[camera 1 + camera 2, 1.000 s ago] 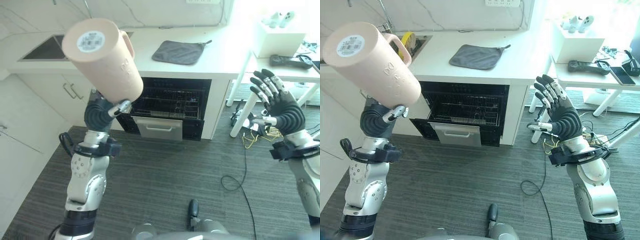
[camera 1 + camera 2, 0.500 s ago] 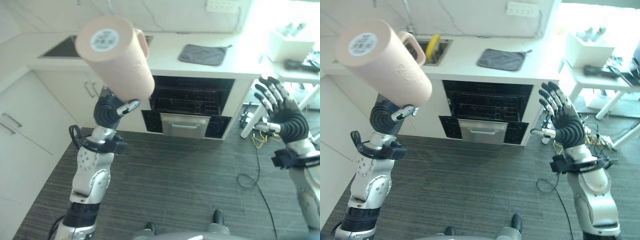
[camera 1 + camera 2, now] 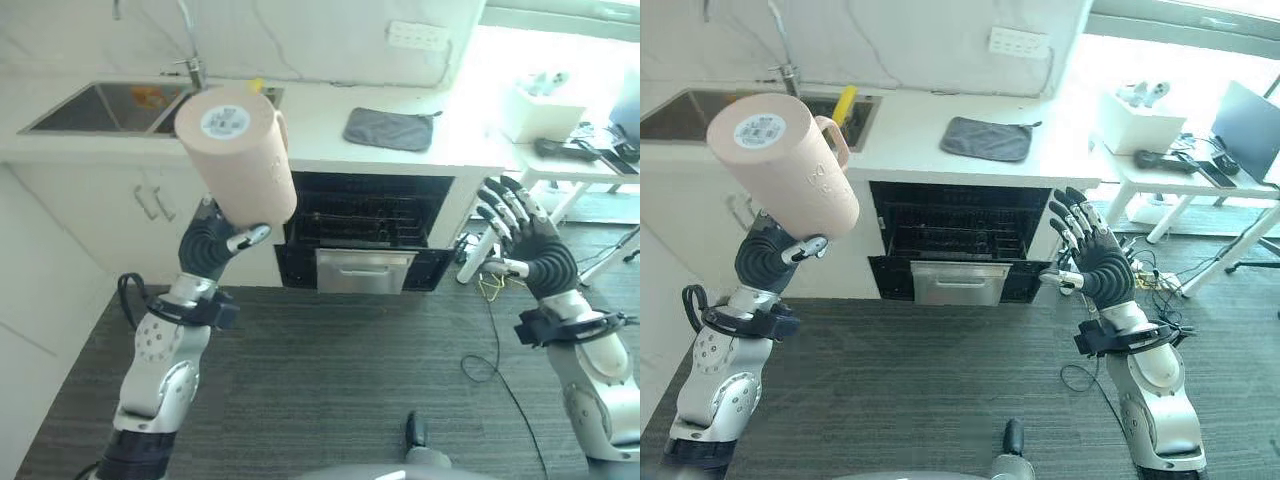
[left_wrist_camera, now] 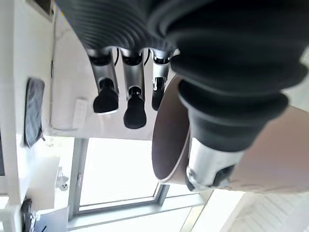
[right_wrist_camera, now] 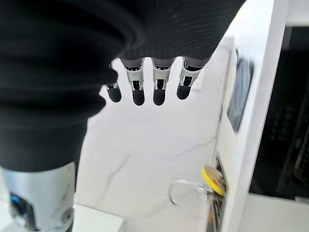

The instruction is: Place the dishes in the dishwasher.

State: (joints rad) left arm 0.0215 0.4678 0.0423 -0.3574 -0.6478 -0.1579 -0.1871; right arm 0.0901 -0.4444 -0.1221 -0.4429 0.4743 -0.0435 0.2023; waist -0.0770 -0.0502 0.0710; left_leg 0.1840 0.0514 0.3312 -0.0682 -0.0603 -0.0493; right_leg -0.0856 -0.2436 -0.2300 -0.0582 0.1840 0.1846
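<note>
A tall peach mug (image 3: 238, 148) is held aloft in the left hand (image 3: 212, 243), well in front of the dishwasher (image 3: 368, 228) and off to its left. The mug is tipped base-up, its labelled bottom turned toward the head camera and its handle toward the counter (image 3: 330, 140); the thumb is pressed against its wall, with the fingers (image 4: 135, 104) beside the rim in the wrist view, so a firm clasp around the lower body is judged. Held this way, the mouth is probably already angled for an upside-down set on the rack. The dishwasher is open, its lower drawer (image 3: 958, 283) drawn out and the wire rack (image 3: 956, 238) exposed and ready to receive. The right hand (image 3: 1093, 260) is raised in front of the dishwasher's right edge, fingers (image 5: 160, 83) spread wide and straight, nothing held, likely kept free for steadying the rack. A grey cloth (image 3: 390, 128) is seen on the counter directly above the dishwasher, and a sink (image 3: 108, 107) further left. The carry still has ground to cover.
</note>
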